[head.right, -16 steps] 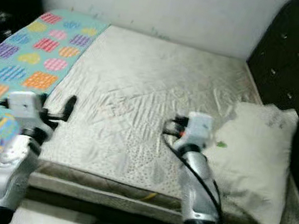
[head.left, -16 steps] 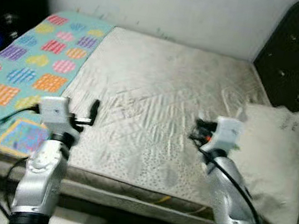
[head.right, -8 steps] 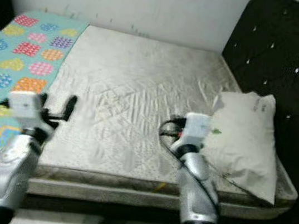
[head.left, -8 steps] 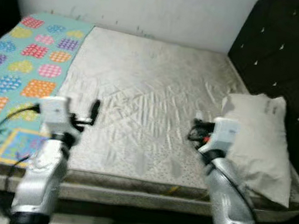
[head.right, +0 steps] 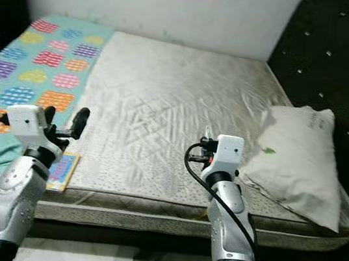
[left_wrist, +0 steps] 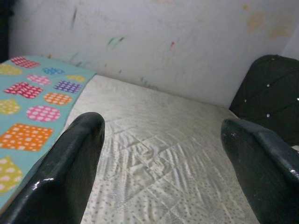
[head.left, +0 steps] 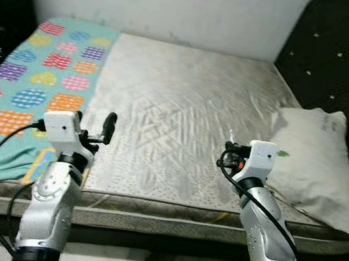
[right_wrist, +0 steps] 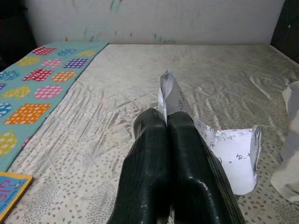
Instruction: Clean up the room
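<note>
Teal blanket [head.left: 34, 77], multicoloured patches

Camera and both grippers shifted, seemingly; bed [head.left: 184, 112] now framed more squarely.

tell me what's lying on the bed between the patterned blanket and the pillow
A yellow-edged book at the blanket's edge: both eye views show otherwise bare quilted mattress between the blanket and the pillow. The right gripper holds a paper above it.
</note>
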Motion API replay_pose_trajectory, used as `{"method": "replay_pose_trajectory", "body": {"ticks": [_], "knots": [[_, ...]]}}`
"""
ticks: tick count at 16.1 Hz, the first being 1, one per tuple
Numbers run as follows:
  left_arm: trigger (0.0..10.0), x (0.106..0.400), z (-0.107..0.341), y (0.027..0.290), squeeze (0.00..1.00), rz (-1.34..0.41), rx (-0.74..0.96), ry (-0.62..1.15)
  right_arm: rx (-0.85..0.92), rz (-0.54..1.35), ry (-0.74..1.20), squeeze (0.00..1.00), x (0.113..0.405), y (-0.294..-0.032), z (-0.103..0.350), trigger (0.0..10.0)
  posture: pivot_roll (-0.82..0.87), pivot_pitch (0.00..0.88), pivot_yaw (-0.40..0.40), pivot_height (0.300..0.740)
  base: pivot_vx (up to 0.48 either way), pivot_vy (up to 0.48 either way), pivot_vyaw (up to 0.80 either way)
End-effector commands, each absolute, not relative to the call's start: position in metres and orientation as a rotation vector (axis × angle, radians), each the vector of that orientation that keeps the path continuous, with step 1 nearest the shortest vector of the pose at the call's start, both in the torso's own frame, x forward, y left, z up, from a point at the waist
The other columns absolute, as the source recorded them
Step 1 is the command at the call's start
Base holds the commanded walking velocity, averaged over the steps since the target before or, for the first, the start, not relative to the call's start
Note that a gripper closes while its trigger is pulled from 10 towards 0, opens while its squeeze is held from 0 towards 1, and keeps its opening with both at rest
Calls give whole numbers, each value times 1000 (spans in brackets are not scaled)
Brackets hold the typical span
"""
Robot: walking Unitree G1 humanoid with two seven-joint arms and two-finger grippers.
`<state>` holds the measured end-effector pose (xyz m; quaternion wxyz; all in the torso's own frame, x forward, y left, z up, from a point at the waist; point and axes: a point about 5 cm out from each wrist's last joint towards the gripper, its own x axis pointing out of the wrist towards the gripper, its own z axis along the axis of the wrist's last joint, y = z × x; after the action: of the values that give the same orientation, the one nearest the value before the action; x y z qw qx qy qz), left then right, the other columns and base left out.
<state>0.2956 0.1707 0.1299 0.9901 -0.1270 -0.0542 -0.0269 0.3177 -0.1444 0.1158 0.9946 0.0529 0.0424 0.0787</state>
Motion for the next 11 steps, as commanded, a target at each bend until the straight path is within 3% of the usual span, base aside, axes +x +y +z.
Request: {"method": "replay_pose_trajectory", "body": {"ticks": [1,11], "knots": [[10000,296,133,165,0,-84,-257,-123,100,146,70,0,320,-149,120,10000,-88,22,-63,740,277,0,0],[10000,296,132,165,0,-92,-260,-123,92,148,72,0,321,-150,119,10000,-85,15,-65,740,292,0,0]]}}
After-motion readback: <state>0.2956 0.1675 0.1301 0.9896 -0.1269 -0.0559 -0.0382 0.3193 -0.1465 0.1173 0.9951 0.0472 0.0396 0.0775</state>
